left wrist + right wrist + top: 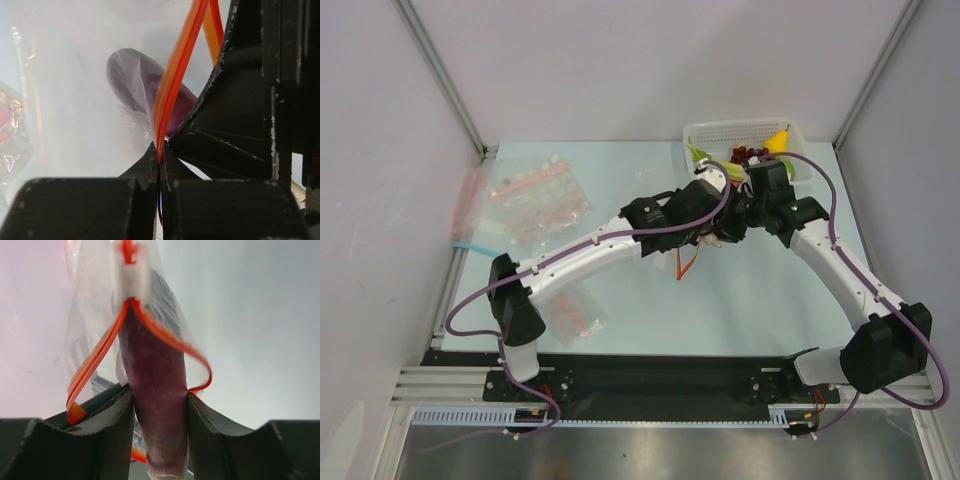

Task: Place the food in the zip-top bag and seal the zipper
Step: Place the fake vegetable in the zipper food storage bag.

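Note:
My left gripper (160, 159) is shut on the red-orange zipper (175, 70) of the clear zip-top bag (75, 100) and holds it off the table. My right gripper (159, 400) is shut on a long dark purple piece of food (155, 365), whose far end is inside the bag's open mouth, between the two zipper strips (95, 365). The purple food shows through the plastic in the left wrist view (130, 75). From above, both grippers meet mid-table (725, 222), with a loop of zipper (686, 262) hanging below. The dark grapes (748, 154) lie in the basket.
A white basket (720, 130) at the back right holds the grapes, a yellow fruit (778, 141) and green items (700, 155). Clear bags printed with pink-red dots (575, 315) lie at the left (540, 200) and by the left arm. A bag with a blue strip (470, 225) lies at the far left.

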You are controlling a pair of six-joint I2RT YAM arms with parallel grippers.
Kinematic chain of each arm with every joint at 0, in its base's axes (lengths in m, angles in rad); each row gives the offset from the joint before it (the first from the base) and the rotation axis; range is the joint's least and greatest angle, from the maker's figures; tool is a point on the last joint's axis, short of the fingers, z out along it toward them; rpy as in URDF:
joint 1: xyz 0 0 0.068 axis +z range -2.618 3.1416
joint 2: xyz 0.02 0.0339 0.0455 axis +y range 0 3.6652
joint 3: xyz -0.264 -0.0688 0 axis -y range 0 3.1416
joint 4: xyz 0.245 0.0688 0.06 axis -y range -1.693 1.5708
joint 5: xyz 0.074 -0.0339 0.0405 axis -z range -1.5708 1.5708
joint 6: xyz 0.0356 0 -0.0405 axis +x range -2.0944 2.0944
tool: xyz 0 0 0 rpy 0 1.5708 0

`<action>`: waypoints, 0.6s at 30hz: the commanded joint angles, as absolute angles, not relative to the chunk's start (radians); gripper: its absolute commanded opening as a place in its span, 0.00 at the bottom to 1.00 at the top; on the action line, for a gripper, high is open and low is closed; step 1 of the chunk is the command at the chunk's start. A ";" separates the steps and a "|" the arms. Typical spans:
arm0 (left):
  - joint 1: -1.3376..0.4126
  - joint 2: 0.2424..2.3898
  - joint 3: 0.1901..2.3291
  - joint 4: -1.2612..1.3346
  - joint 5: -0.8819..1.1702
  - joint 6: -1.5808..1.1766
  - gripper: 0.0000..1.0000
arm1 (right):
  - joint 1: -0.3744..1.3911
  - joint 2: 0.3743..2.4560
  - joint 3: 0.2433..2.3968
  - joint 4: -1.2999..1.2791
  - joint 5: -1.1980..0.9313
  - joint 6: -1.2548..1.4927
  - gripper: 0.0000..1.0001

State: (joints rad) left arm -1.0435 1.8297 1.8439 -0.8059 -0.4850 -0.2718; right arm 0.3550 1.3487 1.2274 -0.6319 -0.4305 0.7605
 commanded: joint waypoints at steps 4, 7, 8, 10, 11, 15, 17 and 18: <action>-1.049 1.775 1.845 -0.787 -0.518 -0.301 0.00 | 0.336 1.353 1.287 -0.673 -0.431 0.749 0.27; -1.048 1.789 1.848 -0.788 -0.546 -0.293 0.00 | 0.322 1.339 1.296 -0.722 -0.426 0.726 0.28; -1.048 1.793 1.853 -0.788 -0.560 -0.287 0.00 | 0.315 1.329 1.293 -0.738 -0.431 0.724 0.28; -1.049 1.809 1.852 -0.788 -0.571 -0.282 0.00 | 0.302 1.319 1.292 -0.756 -0.446 0.723 0.28; -1.048 1.812 1.852 -0.784 -0.574 -0.281 0.00 | 0.289 1.315 1.293 -0.776 -0.449 0.723 0.28; -1.049 1.828 1.850 -0.759 -0.566 -0.273 0.00 | 0.264 1.301 1.305 -0.808 -0.489 0.742 0.29; -1.049 1.833 1.853 -0.749 -0.571 -0.268 0.00 | 0.258 1.301 1.313 -0.813 -0.515 0.770 0.29; -1.049 1.836 1.855 -0.746 -0.574 -0.268 0.00 | 0.256 1.301 1.313 -0.813 -0.525 0.782 0.29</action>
